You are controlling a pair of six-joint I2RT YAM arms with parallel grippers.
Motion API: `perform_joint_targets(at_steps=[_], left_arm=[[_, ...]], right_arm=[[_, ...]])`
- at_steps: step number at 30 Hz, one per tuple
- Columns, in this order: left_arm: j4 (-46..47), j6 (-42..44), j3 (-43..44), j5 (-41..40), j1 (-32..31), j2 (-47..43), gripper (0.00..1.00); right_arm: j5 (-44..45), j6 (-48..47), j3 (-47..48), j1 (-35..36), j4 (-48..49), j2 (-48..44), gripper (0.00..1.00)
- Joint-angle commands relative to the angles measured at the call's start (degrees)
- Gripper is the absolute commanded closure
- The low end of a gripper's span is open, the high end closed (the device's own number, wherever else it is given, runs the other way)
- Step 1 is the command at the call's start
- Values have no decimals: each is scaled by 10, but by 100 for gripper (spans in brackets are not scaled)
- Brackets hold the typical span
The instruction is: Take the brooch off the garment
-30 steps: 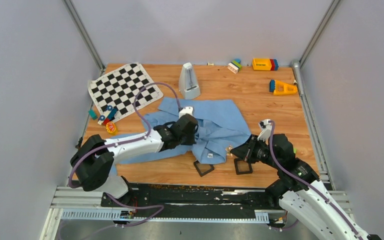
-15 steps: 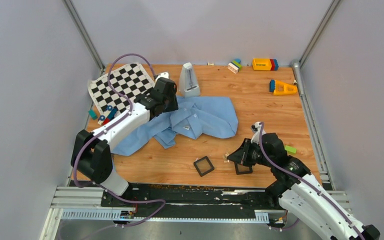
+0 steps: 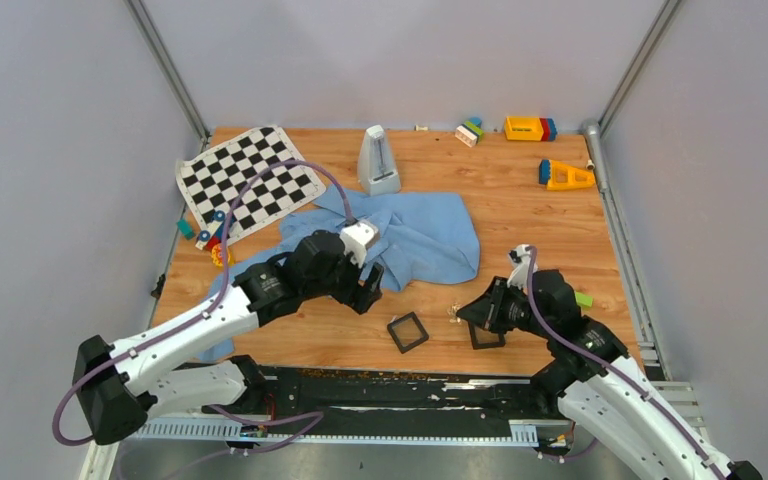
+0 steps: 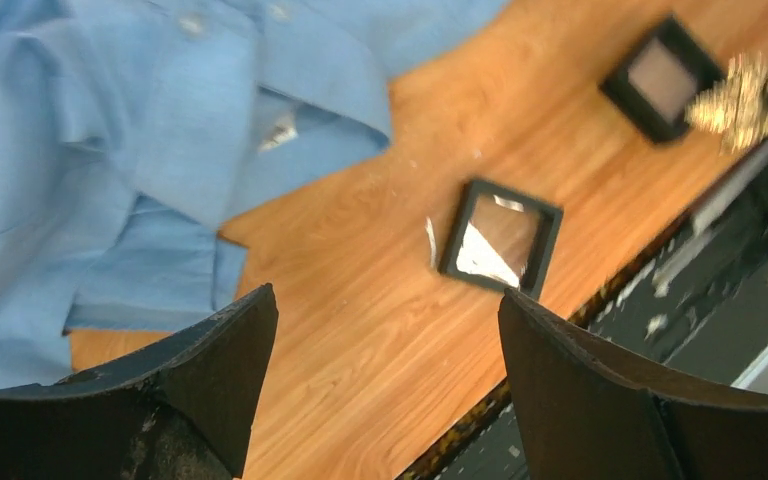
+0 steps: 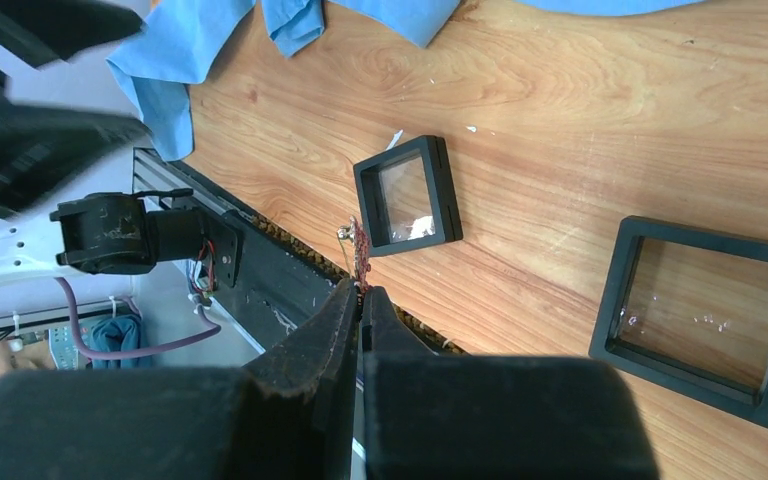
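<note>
While the right tool (image 5: 361, 290) was pinched together on the brooch (image 5: 356, 250), that small gold piece hung well apart from the garment (image 3: 425, 232), some way above bare bench (image 3: 520, 200). It sat between two black framed case halves, the smaller (image 5: 407, 195) just beside it and the larger (image 5: 705, 315) to its other side. Holding it that near the halves looked like readiness to set it into one of them. The shirt lay crumpled further back, its near hem close to the left tool (image 4: 385, 320). That tool's fingers (image 4: 210, 370) stood wide apart and gripped nothing, which suited a garment that seemingly no longer needed pinning down. By this reading the removal itself was done and only the placing remained.
</note>
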Motion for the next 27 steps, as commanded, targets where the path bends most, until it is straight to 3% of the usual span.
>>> perform_joint_targets(at_steps=[1, 4, 8, 12, 15, 18, 27], left_arm=[[67, 156, -43, 87, -57, -2, 12], [55, 301, -42, 130, -101, 3, 10], [38, 429, -39, 159, -111, 16, 7], [-3, 485, -12, 196, -112, 55, 11], [-25, 536, 13, 227, -111, 108, 23], [-55, 571, 41, 249, -112, 144, 28], [-71, 666, 54, 245, -114, 204, 30]], right_arm=[[14, 1, 24, 1, -5, -17, 100], [16, 0, 40, 1, -18, -24, 100], [26, -5, 61, 0, -37, -33, 100], [27, -6, 84, 1, -46, -40, 100], [33, -10, 101, 1, -61, -50, 100], [59, -14, 119, 1, -88, -63, 100], [108, -17, 165, 1, -134, -96, 100]])
